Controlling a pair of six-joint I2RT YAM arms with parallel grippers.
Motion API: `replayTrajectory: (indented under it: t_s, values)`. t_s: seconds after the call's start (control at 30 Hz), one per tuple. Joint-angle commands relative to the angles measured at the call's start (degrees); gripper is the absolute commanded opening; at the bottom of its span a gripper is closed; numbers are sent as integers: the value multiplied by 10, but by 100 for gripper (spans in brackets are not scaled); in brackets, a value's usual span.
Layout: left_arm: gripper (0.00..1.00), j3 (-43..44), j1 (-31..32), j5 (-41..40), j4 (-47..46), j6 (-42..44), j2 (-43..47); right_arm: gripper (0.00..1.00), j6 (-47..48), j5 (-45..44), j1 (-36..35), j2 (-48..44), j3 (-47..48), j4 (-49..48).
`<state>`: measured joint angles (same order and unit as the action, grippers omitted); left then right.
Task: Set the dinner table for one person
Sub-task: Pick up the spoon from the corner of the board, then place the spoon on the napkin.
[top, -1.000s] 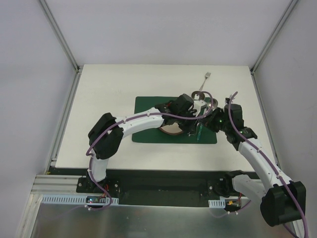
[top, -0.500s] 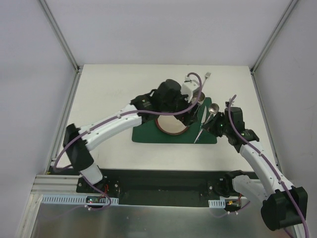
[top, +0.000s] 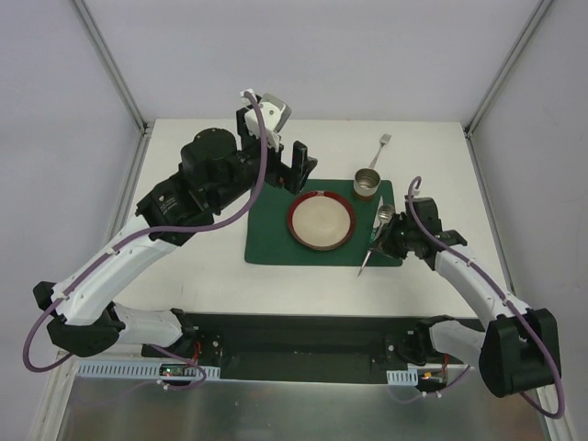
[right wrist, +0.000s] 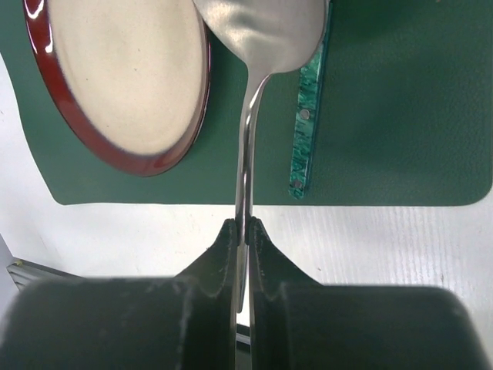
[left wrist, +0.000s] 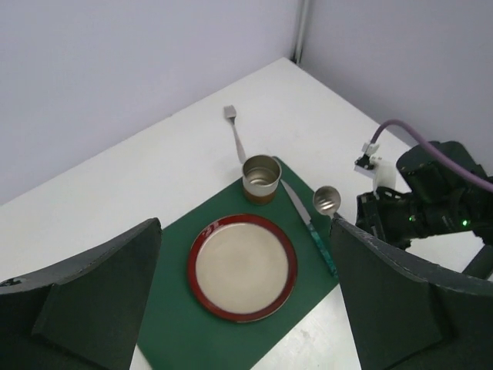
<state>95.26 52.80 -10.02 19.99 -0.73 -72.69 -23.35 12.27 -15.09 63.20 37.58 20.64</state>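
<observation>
The dinner table (top: 202,248) — matte white, flat, filling the framed bay — carries a dark green textured placemat (top: 271,234) with a glossy red-rimmed plate (top: 322,220) and a green-handled knife (left wrist: 320,245). The right gripper (right wrist: 243,231), pinched tight on the thin handle of a polished spoon (right wrist: 258,31), should lower it flat and parallel, just right of the knife without nudging it — the left gripper (left wrist: 245,231) hangs wide apart, empty.
</observation>
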Motion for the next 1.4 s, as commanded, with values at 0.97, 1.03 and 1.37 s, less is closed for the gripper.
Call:
replayTrajectory:
  t_s: [0.97, 1.03, 1.37]
  values:
    - [89, -169, -83, 21, -43, -33, 32, 1, 29, 13, -19, 239, 166, -25]
    - [89, -170, -84, 25, -44, -33, 32, 1, 31, 15, -19, 243, 167, -21]
    - [89, -188, -103, 35, -54, -41, 34, 1, 27, 17, -20, 276, 181, -17]
